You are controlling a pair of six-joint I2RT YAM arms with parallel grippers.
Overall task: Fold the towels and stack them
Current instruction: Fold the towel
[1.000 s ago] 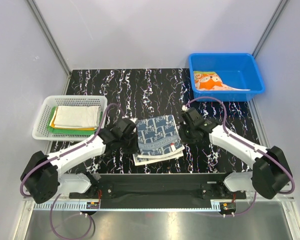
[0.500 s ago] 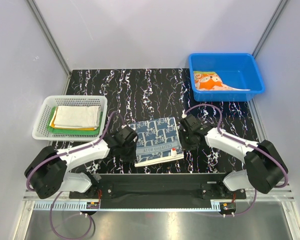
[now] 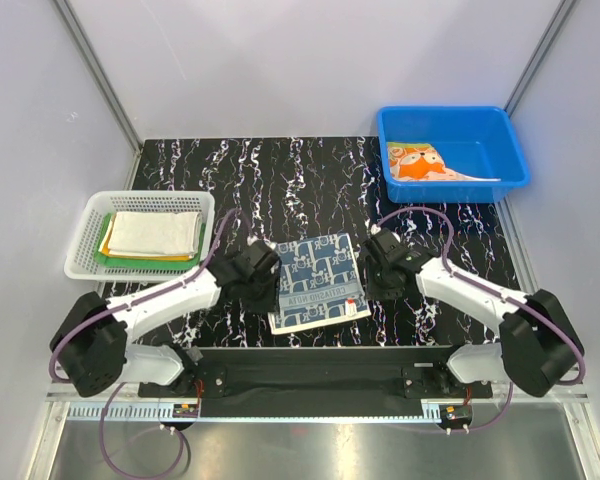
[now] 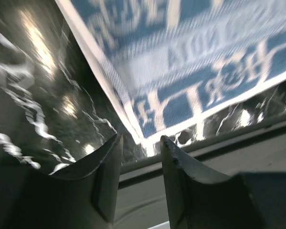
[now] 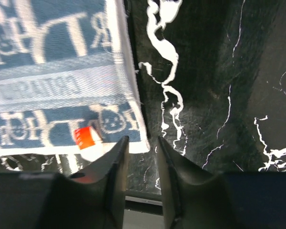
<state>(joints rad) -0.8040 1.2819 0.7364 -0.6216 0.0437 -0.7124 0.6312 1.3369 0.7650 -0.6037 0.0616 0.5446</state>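
A second ago the left claw (image 3: 260,277) was closed on the left edge of the navy-and-white towel (image 3: 317,281). Now its fingers are parted, and in the left wrist view nothing is held between them; the towel's near corner lies just beyond the tips. The towel has been let down and is seen lying folded and flat on the table (image 3: 310,175), between the two arms and near the front edge. A small red tag (image 3: 350,300) is shown at its near right corner. The right claw (image 3: 378,268) has likewise been opened. It was shut on the right edge, and its fingers are now spread with the towel's corner seen in the gap. The fold is therefore judged to be finished and released. What is left for this towel is to be picked up again and carried to the stack.

At the left of the table a white basket (image 3: 130,271) is set. In it a white towel (image 3: 155,232) is laid on top of an orange-yellow towel (image 3: 106,236) and a green towel (image 3: 115,261). The table is black, with white marbled veins. At the far right a blue bin (image 3: 440,111) is placed, and the fox-face towel (image 3: 420,162) is left in it, judged still to be folded. The table is enclosed by pale grey walls (image 3: 280,60), with metal posts (image 3: 95,70) at the back corners.
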